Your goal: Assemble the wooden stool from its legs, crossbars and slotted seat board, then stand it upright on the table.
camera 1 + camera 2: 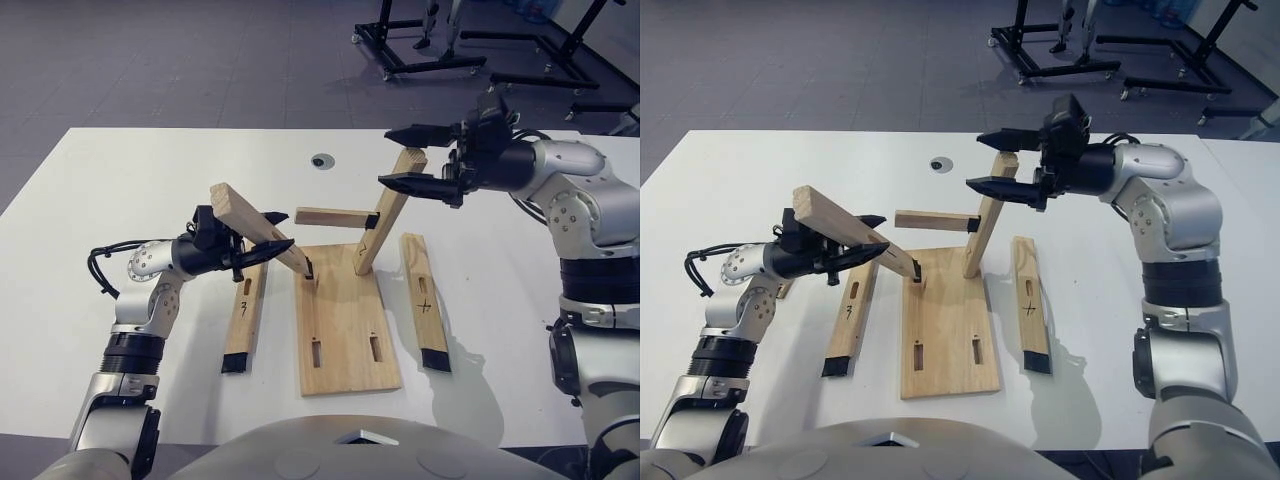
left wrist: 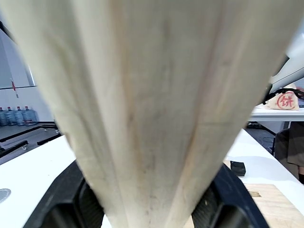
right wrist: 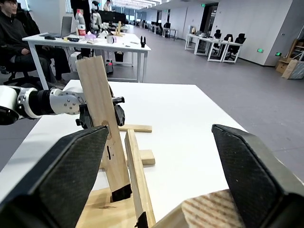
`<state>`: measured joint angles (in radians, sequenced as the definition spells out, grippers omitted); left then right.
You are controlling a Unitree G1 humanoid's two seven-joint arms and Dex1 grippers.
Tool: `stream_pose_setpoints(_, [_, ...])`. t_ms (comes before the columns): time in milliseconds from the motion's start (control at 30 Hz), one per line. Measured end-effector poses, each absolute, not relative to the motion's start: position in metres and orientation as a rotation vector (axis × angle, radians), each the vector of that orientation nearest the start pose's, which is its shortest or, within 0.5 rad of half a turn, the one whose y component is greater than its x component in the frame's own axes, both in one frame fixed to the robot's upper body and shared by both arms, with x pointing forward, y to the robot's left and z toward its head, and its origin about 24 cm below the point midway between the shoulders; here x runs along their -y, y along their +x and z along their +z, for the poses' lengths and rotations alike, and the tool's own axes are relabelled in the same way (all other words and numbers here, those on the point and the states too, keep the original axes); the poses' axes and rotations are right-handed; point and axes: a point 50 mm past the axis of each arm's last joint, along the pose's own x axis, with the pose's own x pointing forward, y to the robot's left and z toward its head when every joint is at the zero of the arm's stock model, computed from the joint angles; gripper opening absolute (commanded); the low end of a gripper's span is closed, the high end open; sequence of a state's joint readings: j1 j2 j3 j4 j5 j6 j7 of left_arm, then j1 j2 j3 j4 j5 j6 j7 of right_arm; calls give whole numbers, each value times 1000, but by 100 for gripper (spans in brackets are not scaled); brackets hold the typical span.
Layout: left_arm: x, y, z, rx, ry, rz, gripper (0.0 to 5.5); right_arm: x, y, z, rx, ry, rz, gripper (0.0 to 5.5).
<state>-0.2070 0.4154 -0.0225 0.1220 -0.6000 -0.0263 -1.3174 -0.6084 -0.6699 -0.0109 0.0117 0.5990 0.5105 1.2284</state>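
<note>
Risk: leaning pale wooden leg (image 1: 375, 235), seated at 1 o'clock on flat slotted wooden seat board (image 1: 345, 345) and carrying short wooden crossbar (image 1: 330, 217), unsupported; liable to topple on any jolt to board.
Risk: black foot of tilted second wooden leg (image 1: 235, 205) jamming at 11 o'clock slot through steep angle.
Left gripper (image 1: 265, 235): clamped on tilted leg.
Right gripper (image 1: 388, 157): spread wide astride leaning leg's top, no contact apparent.

Head stereo pair looked forward and down over the counter (image 1: 120, 180); both eyes shared the seat board (image 1: 345, 330). Left wrist camera sat right against a leg (image 2: 152, 104). Right wrist camera looked past the right tool (image 3: 160, 128), across the counter, toward the left tool (image 3: 111, 107).
</note>
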Motion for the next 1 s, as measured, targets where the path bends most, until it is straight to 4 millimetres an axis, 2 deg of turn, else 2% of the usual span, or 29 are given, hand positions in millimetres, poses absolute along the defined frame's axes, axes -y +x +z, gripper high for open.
stream_pose_setpoints(400, [-173,263,91,139,-127,-1353,202,180,292,202,12,-164,1344,400])
stream_pose_setpoints(1000, [-170,275,98,-8,-29,-1449,202,178,288,200,17,-144,1337,400])
